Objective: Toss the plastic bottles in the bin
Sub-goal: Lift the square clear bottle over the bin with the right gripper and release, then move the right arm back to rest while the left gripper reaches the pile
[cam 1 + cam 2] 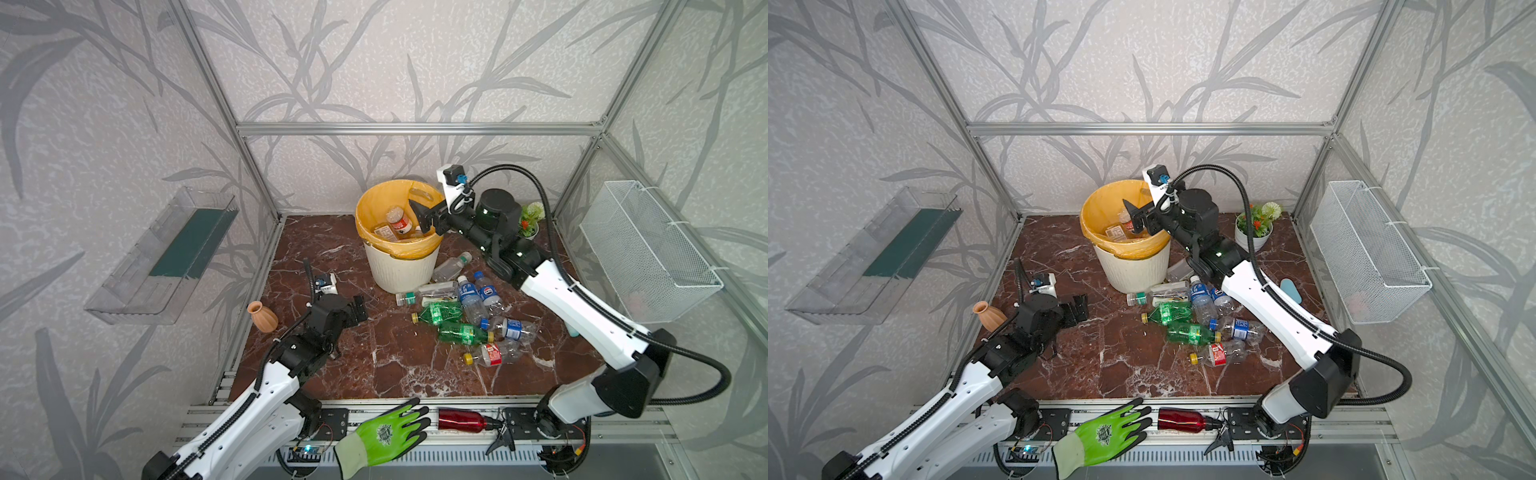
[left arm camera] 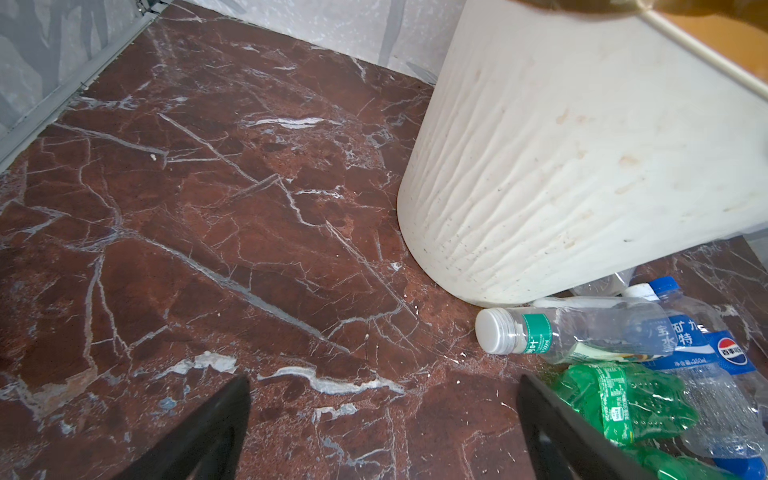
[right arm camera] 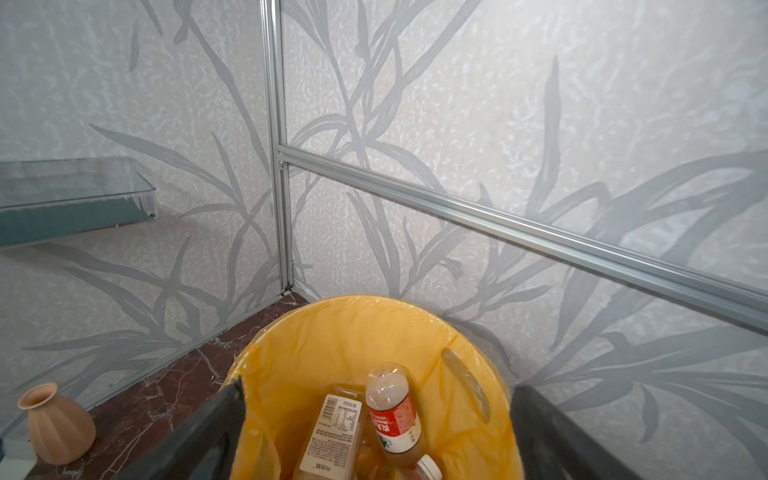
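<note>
The bin (image 1: pixel 401 266) (image 1: pixel 1133 270) stands at the back middle, lined with a yellow bag (image 3: pixel 332 340). My right gripper (image 1: pixel 419 218) (image 3: pixel 378 388) hovers over its mouth, open and empty. Below it, inside the bin, a red-labelled plastic bottle (image 1: pixel 400 222) (image 3: pixel 392 415) lies beside a white-labelled one (image 3: pixel 332 440). Several more plastic bottles lie heaped on the floor in front of the bin, among them a green one (image 1: pixel 440 311), a blue-labelled one (image 1: pixel 469 295) and a clear one with a green band (image 2: pixel 573 332). My left gripper (image 1: pixel 357 309) (image 2: pixel 384 380) is open, low over bare floor left of the heap.
A terracotta vase (image 1: pixel 262 316) stands by the left wall. A red metal bottle (image 1: pixel 461 419) and a green glove (image 1: pixel 386 436) lie on the front rail. A small flowerpot (image 1: pixel 1252 237) sits at the back right. A wire basket (image 1: pixel 648 257) hangs on the right wall, a clear shelf (image 1: pixel 166 253) on the left.
</note>
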Controlling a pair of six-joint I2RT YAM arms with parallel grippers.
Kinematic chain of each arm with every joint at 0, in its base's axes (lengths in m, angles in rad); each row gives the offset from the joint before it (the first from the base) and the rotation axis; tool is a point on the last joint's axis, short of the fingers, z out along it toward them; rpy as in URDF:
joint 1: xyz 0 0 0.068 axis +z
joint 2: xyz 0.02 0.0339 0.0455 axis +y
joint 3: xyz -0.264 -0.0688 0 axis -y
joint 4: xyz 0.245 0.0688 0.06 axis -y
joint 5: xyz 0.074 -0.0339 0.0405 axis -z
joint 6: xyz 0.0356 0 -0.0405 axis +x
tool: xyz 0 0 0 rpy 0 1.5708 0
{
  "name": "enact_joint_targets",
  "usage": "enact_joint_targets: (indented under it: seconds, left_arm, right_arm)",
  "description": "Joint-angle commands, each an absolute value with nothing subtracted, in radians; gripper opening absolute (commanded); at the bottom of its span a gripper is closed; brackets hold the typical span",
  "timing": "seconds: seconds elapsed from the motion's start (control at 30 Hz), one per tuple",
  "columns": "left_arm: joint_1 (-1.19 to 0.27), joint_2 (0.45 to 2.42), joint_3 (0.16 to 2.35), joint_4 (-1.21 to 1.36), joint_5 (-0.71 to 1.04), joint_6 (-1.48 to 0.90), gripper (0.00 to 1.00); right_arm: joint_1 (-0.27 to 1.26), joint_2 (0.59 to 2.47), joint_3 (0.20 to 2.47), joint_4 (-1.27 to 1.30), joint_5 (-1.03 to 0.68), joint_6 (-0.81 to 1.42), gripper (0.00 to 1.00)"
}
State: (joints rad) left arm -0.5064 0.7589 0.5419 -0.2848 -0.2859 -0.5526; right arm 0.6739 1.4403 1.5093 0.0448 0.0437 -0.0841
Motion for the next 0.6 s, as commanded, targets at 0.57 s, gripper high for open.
enact_joint_targets:
  seconds: [0.57]
  left_arm:
    - [-0.917,0.907,0.622,-0.18,-0.399,-0.256,0.99]
  right_arm:
    - [0.415,0.626,0.495,-0.252,0.377,0.466,0.99]
